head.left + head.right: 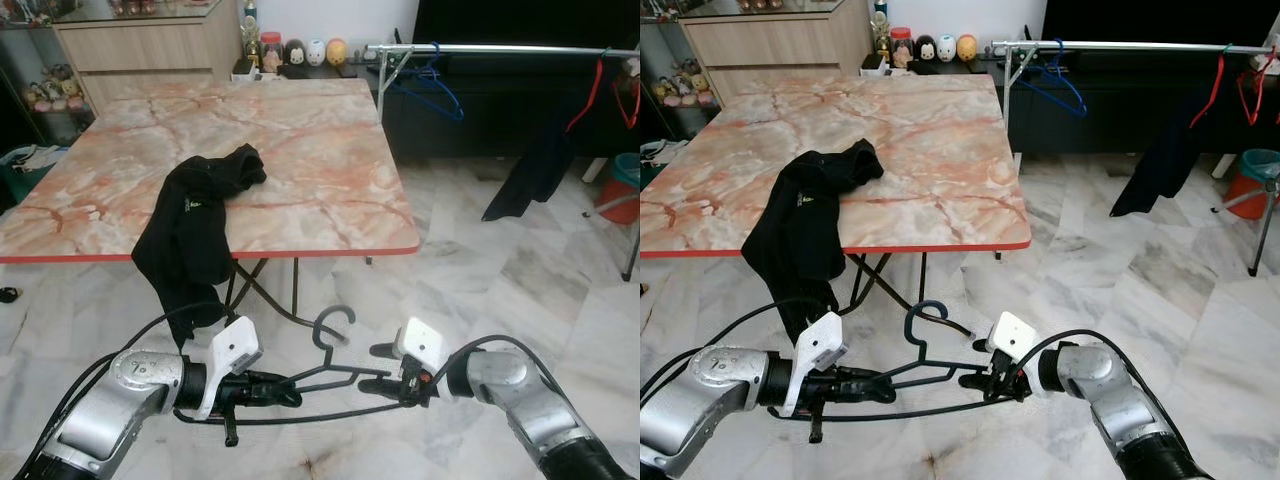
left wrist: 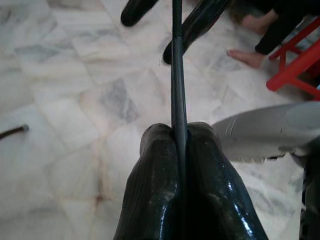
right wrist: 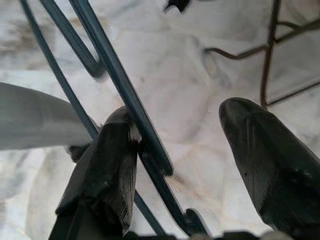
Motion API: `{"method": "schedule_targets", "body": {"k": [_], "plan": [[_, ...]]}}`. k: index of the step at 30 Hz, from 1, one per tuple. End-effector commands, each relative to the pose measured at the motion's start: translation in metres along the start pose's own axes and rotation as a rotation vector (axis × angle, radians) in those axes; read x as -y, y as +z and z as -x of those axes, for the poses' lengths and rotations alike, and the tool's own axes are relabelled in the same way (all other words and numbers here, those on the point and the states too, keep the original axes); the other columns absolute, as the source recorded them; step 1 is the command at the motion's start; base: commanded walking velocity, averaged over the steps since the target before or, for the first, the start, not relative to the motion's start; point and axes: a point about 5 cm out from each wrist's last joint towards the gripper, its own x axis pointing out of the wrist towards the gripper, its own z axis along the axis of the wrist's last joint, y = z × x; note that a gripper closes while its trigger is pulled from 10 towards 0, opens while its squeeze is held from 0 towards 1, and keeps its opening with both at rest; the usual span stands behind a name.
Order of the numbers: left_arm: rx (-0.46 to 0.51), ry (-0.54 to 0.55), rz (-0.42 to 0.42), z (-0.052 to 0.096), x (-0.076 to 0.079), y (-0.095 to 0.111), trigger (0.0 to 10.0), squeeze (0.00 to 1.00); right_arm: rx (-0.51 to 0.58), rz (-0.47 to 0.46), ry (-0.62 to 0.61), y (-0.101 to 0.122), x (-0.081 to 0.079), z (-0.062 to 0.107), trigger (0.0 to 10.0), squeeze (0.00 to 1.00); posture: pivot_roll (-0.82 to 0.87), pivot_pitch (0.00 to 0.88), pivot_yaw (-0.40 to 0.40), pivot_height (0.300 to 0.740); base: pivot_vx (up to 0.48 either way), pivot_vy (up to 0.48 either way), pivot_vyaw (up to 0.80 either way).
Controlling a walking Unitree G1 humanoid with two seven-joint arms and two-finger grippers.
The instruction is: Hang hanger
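Holding a dark hanger (image 1: 330, 375) high over the marble floor (image 1: 480, 270), the left gripper (image 1: 285, 392) has its fingers pressed tight on the thin wire of one shoulder. The right gripper (image 1: 375, 370) sits at the hanger's other end with its fingers spread; the wire lies against one finger (image 3: 112, 165) while the other stands clear, so it looks like a steadying touch, not a grip. The hanger's hook (image 1: 335, 322) points up between the two arms.

Just beyond stands the table (image 1: 330, 150), with a black garment (image 1: 195, 225) draped over its near edge and hanging toward the floor. Farther off, past the table's far right corner, runs a metal clothes rail (image 1: 500, 48) carrying a blue hanger (image 1: 430, 85) and dark clothing (image 1: 535, 165).

So the pickup looks done; reaching the rail and hooking the hanger over it remain.
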Motion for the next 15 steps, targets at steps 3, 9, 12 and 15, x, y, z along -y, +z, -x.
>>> {"method": "schedule_targets", "body": {"k": [3,9,12,15], "plan": [[-0.058,0.001,-0.022,-0.001,-0.001,-0.008,0.0,0.0,0.027,0.004,0.09,0.004,-0.008,0.005,10.0,0.0,0.04,0.004,-0.004,0.74,0.0,0.0,0.0],[-0.056,0.026,-0.006,0.0,-0.004,-0.014,0.0,0.0,0.006,0.004,0.095,0.001,-0.008,0.006,10.0,0.0,0.04,0.005,-0.006,0.74,0.0,0.0,0.0],[-0.055,0.04,0.0,0.001,-0.005,-0.016,0.0,0.0,0.003,0.004,0.097,0.001,-0.007,0.008,10.0,0.0,0.04,0.005,-0.005,0.74,0.0,0.0,0.0],[-0.056,0.143,-0.006,0.005,-0.016,-0.023,0.0,0.0,-0.031,0.015,0.071,-0.001,-0.004,0.011,10.0,0.0,0.04,0.004,-0.005,0.74,0.0,0.0,0.0]]}}
